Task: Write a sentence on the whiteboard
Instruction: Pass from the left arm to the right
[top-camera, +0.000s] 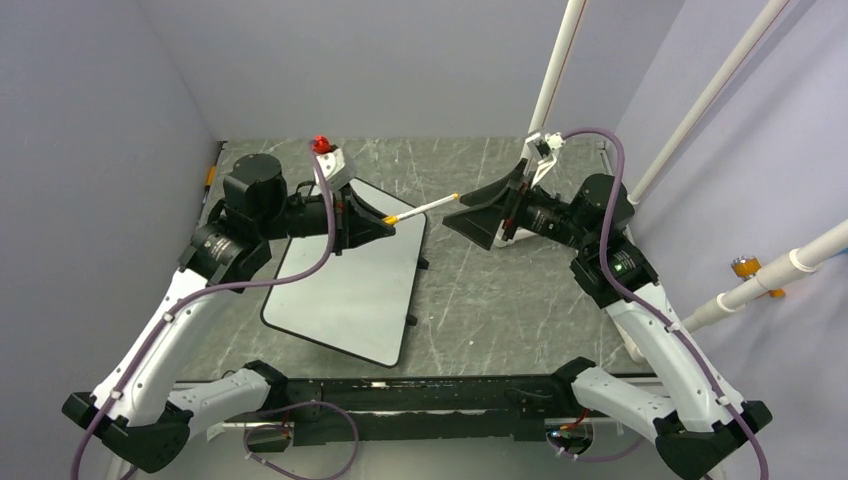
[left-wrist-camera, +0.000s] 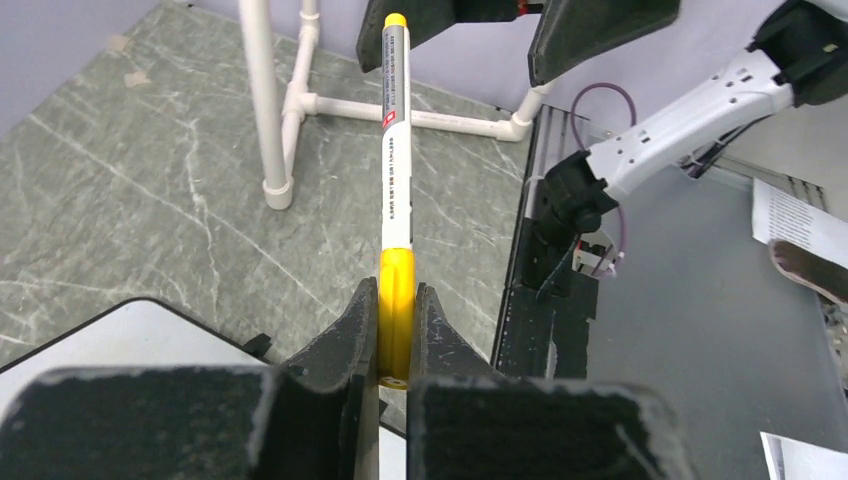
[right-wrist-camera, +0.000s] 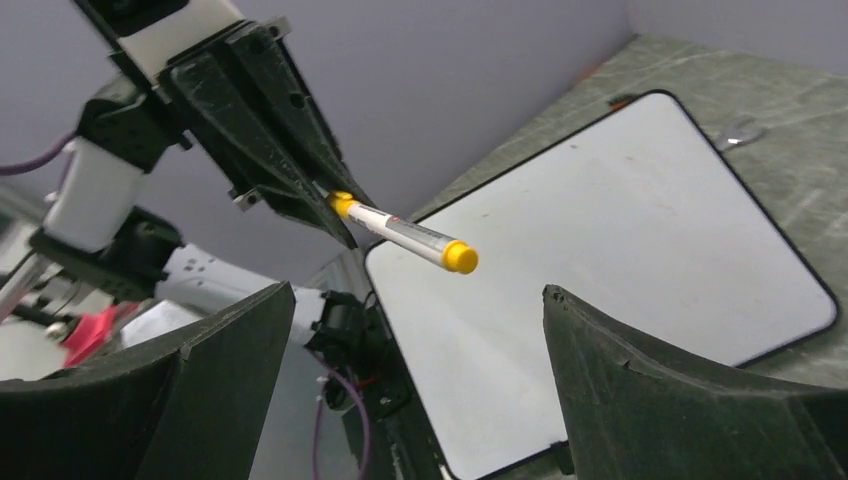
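Lying flat: whiteboard (top-camera: 350, 290) w/ blk rim

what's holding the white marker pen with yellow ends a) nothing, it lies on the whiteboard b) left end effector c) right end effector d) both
b: the left end effector is clamped on one yellow end of the white marker pen, while the right end effector stands wide open.
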